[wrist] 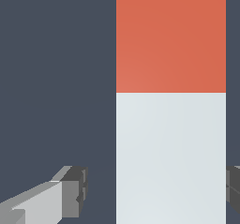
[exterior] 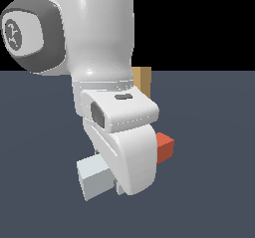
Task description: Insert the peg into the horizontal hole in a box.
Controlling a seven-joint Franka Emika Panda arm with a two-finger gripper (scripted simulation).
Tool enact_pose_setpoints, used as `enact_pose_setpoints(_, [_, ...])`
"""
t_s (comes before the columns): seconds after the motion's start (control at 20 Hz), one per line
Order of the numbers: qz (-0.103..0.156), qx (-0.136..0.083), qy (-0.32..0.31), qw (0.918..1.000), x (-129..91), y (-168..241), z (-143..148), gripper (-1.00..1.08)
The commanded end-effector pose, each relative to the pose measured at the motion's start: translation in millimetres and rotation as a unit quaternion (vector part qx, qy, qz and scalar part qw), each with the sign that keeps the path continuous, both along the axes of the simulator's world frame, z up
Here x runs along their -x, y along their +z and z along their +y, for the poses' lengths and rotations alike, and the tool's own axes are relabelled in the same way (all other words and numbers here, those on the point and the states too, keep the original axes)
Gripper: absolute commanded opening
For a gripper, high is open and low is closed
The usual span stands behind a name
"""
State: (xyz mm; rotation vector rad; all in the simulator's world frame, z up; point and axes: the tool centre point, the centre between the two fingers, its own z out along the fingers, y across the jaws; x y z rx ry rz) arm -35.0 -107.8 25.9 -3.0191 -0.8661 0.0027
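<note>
The peg [wrist: 170, 148] lies on the dark floor, pale grey-white with a red-orange end [wrist: 170, 38]. In the exterior view its white end [exterior: 93, 177] and red end [exterior: 165, 147] stick out on either side of my hand. My gripper [wrist: 157, 188] is open and low over the peg's white part, one finger on each side. One finger [wrist: 70, 192] stands clear of the peg. The other [wrist: 233, 185] is at or very near its edge. The tan box [exterior: 143, 80] shows only as a sliver behind the arm. Its hole is hidden.
The white arm and hand [exterior: 127, 147] fill the middle of the exterior view and hide most of the box and the middle of the peg. The dark grey floor [exterior: 214, 182] stretches around them.
</note>
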Motion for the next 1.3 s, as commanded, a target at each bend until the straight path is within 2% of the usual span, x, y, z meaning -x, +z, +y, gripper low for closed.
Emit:
enact_pose_setpoints(0.0, [-0.001, 0.0, 0.0, 1.0, -0.9, -3.6, 0.0, 1.0])
enact_pose_setpoints(0.05, [-0.001, 0.0, 0.0, 1.0, -1.0, -3.9, -0.1, 1.0])
enact_pose_setpoints(0.1, [-0.001, 0.0, 0.0, 1.0, -1.0, -3.9, -0.1, -1.0])
enact_pose_setpoints(0.8, [-0.001, 0.0, 0.012, 0.9999, -1.0, -1.0, 4.0, -1.0])
enact_pose_setpoints(1.05, [-0.001, 0.0, 0.059, 0.9982, -0.5, 8.6, 22.6, -1.0])
enact_pose_setpoints(1.25, [-0.001, 0.001, 0.122, 0.9925, 3.0, 21.2, 47.1, -1.0])
